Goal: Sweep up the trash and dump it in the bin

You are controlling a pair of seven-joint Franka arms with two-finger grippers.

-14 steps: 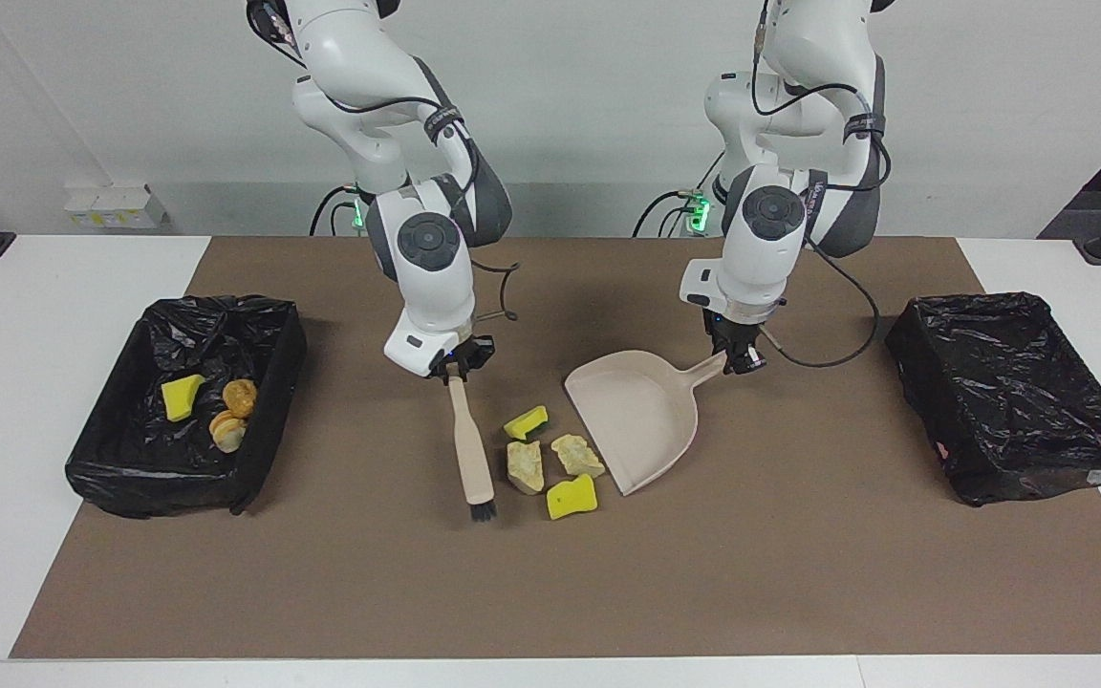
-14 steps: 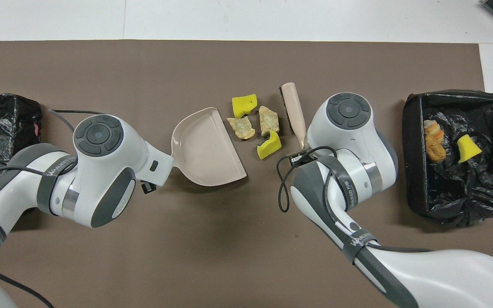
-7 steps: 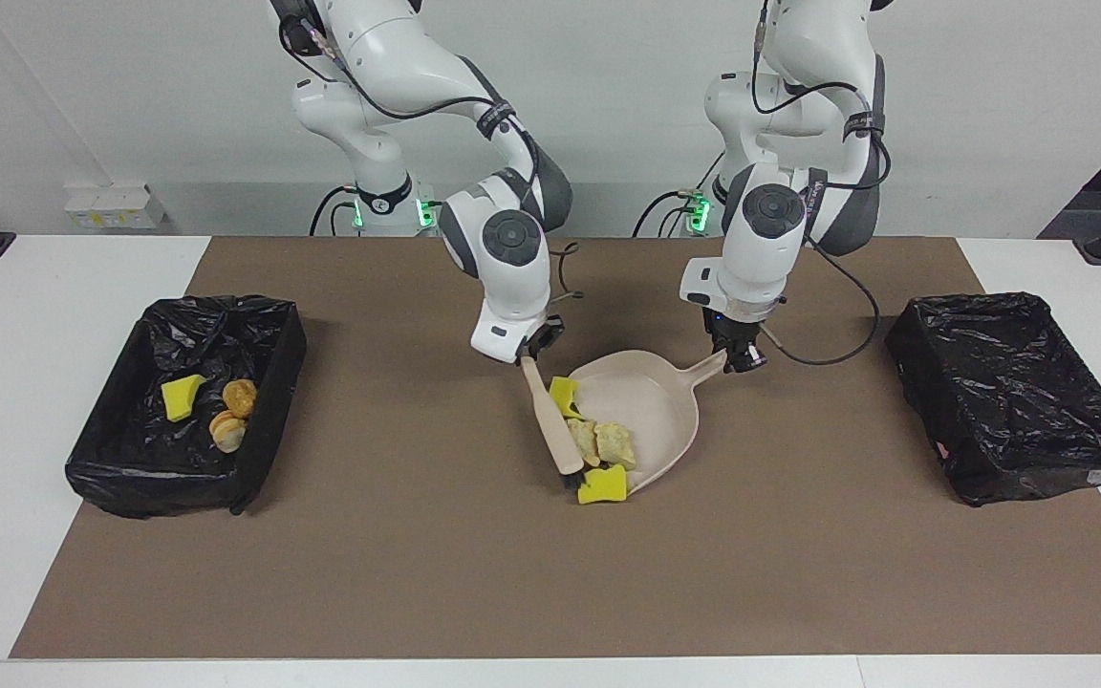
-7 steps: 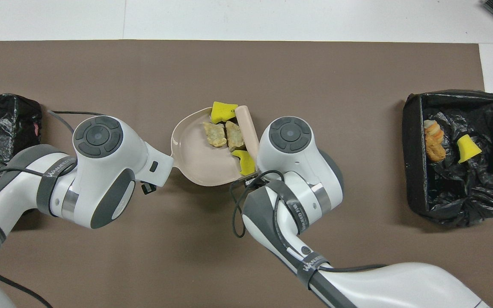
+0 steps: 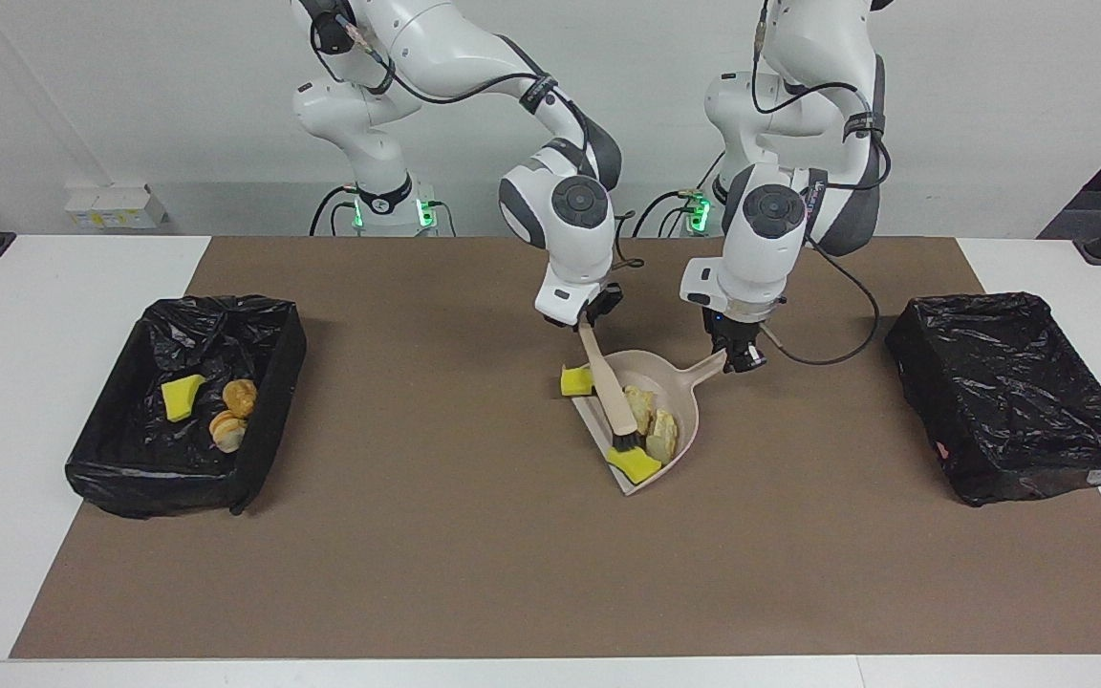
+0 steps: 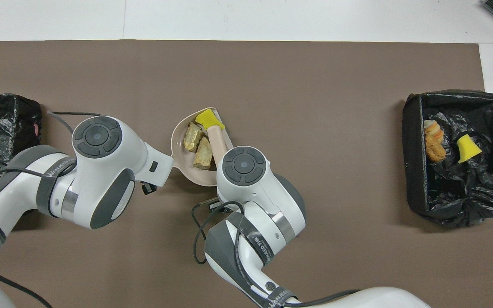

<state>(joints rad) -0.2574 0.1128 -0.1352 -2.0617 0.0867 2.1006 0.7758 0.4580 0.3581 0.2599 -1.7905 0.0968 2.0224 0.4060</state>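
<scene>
Sweeping nearly done: right tool clamps the brush, left tool grips the dustpan handle. Two beige chunks and one sponge lie in the pan; another sponge sits at its edge. Three pieces already lie in the bin at the right arm's end. Dumping remains.

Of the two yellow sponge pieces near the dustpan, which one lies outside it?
The yellow sponge piece nearer the robots, beside the brush; the other piece lies inside the dustpan.
</scene>
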